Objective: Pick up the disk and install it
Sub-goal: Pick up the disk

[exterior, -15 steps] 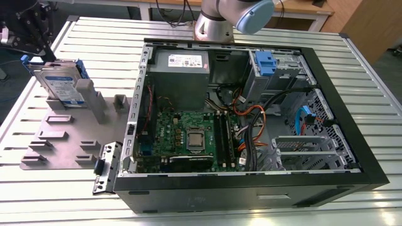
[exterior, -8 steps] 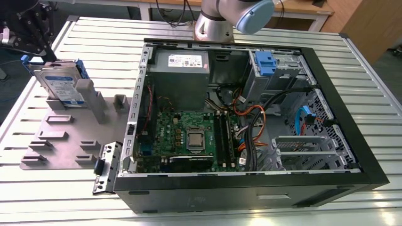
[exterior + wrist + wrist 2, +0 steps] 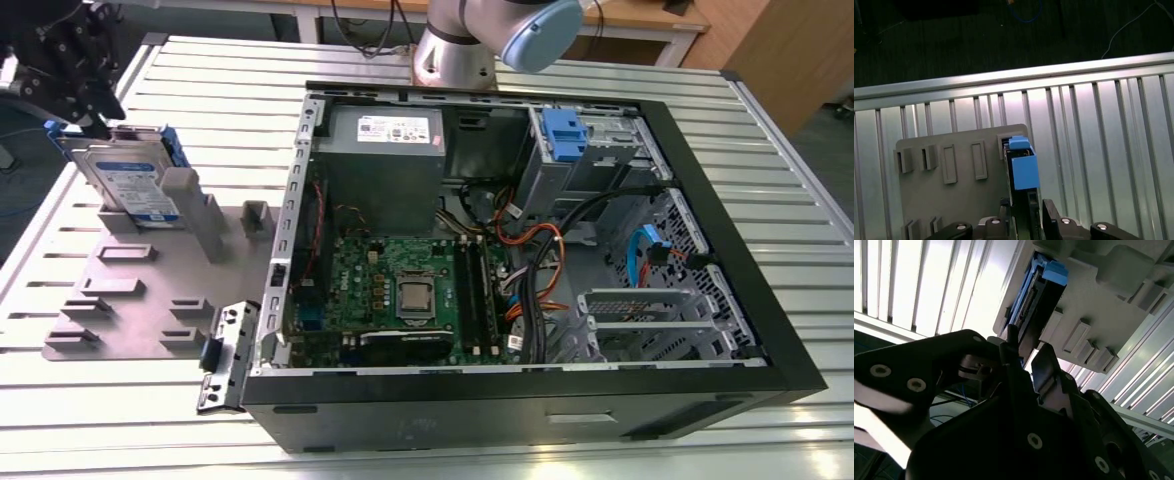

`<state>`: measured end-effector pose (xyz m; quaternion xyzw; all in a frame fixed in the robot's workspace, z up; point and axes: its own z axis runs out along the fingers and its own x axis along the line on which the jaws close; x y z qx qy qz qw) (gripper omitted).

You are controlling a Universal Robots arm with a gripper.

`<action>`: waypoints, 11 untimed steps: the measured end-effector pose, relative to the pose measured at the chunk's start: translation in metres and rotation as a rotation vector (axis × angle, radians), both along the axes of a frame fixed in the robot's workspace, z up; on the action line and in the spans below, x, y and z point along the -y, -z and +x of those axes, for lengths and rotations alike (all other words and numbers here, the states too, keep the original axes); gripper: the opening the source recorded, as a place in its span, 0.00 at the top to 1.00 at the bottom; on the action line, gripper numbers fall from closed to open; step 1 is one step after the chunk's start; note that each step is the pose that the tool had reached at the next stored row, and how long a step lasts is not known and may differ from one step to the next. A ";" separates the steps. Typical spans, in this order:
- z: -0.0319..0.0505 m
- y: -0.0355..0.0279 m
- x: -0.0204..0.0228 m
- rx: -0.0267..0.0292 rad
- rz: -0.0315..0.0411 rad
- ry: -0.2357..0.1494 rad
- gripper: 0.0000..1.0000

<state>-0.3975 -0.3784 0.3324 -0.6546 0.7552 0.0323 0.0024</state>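
Observation:
The disk (image 3: 134, 180) stands on edge in a slot of the grey fixture plate (image 3: 127, 300) at the exterior view's left; its silver face with a white-and-blue label is framed by a blue carrier. My gripper (image 3: 96, 118) hangs over its far upper corner. In both wrist views the black fingers straddle the disk's edge: one finger (image 3: 1010, 342) lies on one side and the other (image 3: 1043, 365) on the opposite side, with a thin gap showing. The blue carrier end (image 3: 1023, 165) lies beyond the fingertips (image 3: 1048, 209). The disk is still seated in its slot.
An open computer case (image 3: 707, 230) lies to the exterior view's right of the fixture, with a motherboard, cables and a blue bracket (image 3: 563, 135) in the drive bay. A small metal bracket (image 3: 227, 350) leans by the case's near corner. The arm's base (image 3: 461, 50) stands behind the case on the slatted table (image 3: 787, 130).

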 end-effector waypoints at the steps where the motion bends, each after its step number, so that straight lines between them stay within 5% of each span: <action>1: 0.0000 0.0000 0.0000 0.0000 0.0000 0.000 0.59; 5: 0.0001 0.0000 0.0000 0.0000 0.0000 0.000 0.47; 11: 0.0001 0.0059 0.0000 0.0004 0.0001 0.000 0.47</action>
